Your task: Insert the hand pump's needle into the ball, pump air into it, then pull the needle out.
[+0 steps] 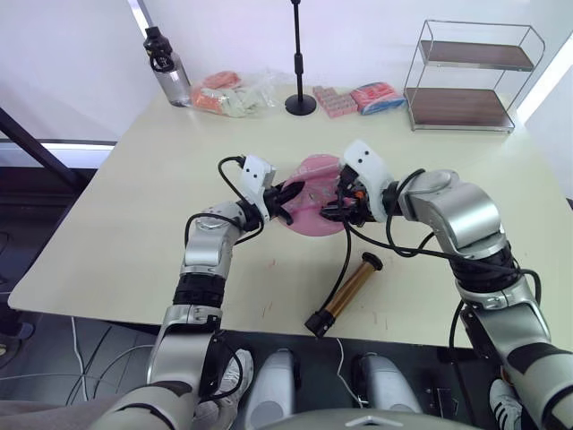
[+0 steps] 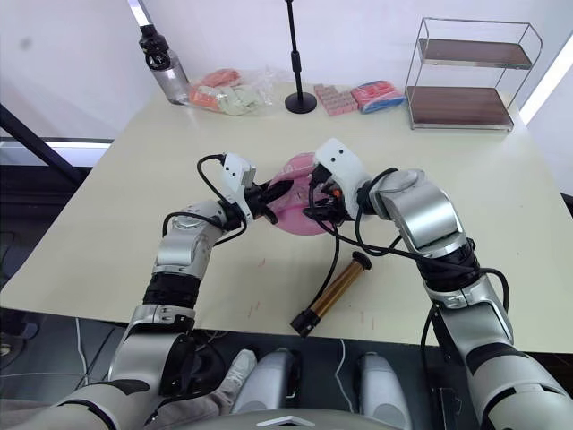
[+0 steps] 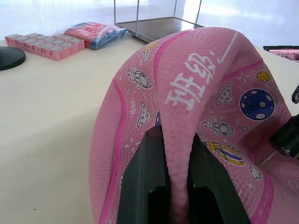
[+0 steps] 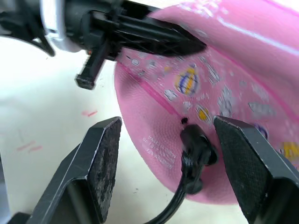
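The ball lies limp and part-deflated at the middle of the surface. My left pincer is clamped on a raised fold of it at its 9 o'clock side. The black fitting at the hose tip sits against the ball's valve; I cannot make out the needle itself. My right pincer stands apart, one finger on either side of that fitting, not touching it. The pump lies flat at 5 o'clock of the ball, near the surface's front edge
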{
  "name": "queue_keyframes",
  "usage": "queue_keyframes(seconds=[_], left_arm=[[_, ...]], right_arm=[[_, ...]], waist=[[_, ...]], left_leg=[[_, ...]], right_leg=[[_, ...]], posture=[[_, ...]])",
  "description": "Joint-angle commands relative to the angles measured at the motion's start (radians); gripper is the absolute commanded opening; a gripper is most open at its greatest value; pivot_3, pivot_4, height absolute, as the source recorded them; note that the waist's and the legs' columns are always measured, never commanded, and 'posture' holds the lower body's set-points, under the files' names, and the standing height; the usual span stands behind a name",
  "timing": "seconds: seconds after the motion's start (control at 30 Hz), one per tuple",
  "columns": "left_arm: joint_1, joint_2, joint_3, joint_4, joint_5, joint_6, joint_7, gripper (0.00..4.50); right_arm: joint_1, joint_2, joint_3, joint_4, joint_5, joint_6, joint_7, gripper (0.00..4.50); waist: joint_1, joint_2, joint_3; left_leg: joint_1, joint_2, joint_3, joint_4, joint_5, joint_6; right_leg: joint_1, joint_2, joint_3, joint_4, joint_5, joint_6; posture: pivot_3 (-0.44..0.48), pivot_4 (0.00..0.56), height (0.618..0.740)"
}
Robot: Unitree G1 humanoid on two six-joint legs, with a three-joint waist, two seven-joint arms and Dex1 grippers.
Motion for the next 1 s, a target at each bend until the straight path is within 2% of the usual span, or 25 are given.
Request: queue_keyframes(seconds=[0.03,0.37,0.6,1.0], left_arm=[[0.031,-0.015,-0.052,0.046,0.008,0.026,0.001,0.0],[0.031,-0.01,-0.05,0.048,0.007,0.022,0.0,0.0],[0.033,-0.009,-0.051,0.049,0.008,0.021,-0.001,0.0],[0.027,-0.01,-0.055,0.063,0.01,0.012,0.0,0.0]], right_arm=[[0.012,0.002,-0.049,-0.019,0.04,0.012,-0.037,3.24],[0.034,0.032,-0.078,0.047,0.133,0.062,-0.109,3.24],[0.021,0.076,-0.15,0.086,0.188,0.068,-0.172,3.24],[0.004,0.07,-0.174,0.127,0.238,0.031,-0.214,3.24]], waist=[[-0.001,0.0,0.0],[0.0,0.0,0.0],[0.0,0.0,0.0],[-0.001,0.0,0.0]], left_leg=[[0.0,0.0,0.0,0.0,0.0,0.0],[0.0,0.0,0.0,0.0,0.0,0.0],[0.0,0.0,0.0,0.0,0.0,0.0],[0.0,-0.001,0.0,0.0,0.0,0.0]], right_leg=[[0.0,0.0,0.0,0.0,0.0,0.0],[0.0,0.0,0.0,0.0,0.0,0.001],[0.0,0.0,0.0,0.001,0.0,0.001],[0.0,0.0,0.0,0.001,0.0,0.001]], posture=[[0.0,0.15,0.74],[0.0,0.15,0.74],[0.0,0.15,0.74],[0.0,0.15,0.74]])
